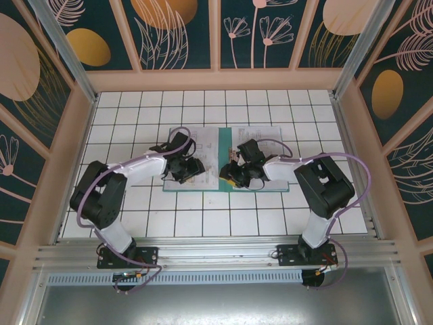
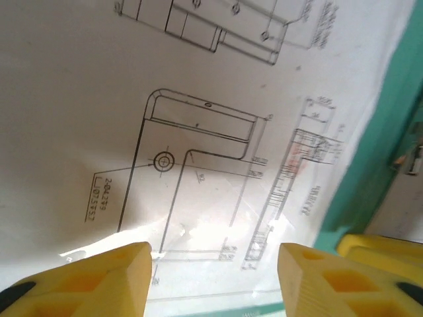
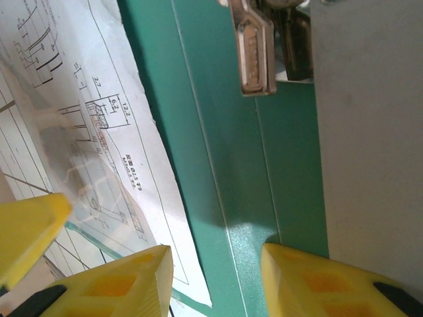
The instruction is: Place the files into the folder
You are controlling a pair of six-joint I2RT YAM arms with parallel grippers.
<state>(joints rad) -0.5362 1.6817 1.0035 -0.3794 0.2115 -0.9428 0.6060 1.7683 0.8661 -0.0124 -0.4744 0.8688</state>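
The dark teal folder (image 1: pixel 203 187) lies open in the middle of the table. A white file printed with drawings (image 1: pixel 205 144) lies on its left half and another sheet (image 1: pixel 262 139) on its right half. My left gripper (image 1: pixel 185 169) hovers low over the left sheet (image 2: pixel 198 132), open, with nothing between its fingers (image 2: pixel 112 277). My right gripper (image 1: pixel 234 175) is open above the folder's spine (image 3: pixel 218 165), just below the metal clip (image 3: pixel 256 56). In the right wrist view the printed sheet (image 3: pixel 99 132) lies to the left and a pale sheet (image 3: pixel 370 132) to the right.
The white tiled tabletop (image 1: pixel 135 115) surrounds the folder, with wooden walls (image 1: pixel 74 135) on the sides and back. The two grippers stand close together over the folder's middle. A yellow finger of the other arm (image 2: pixel 383 247) shows at the edge of the left wrist view.
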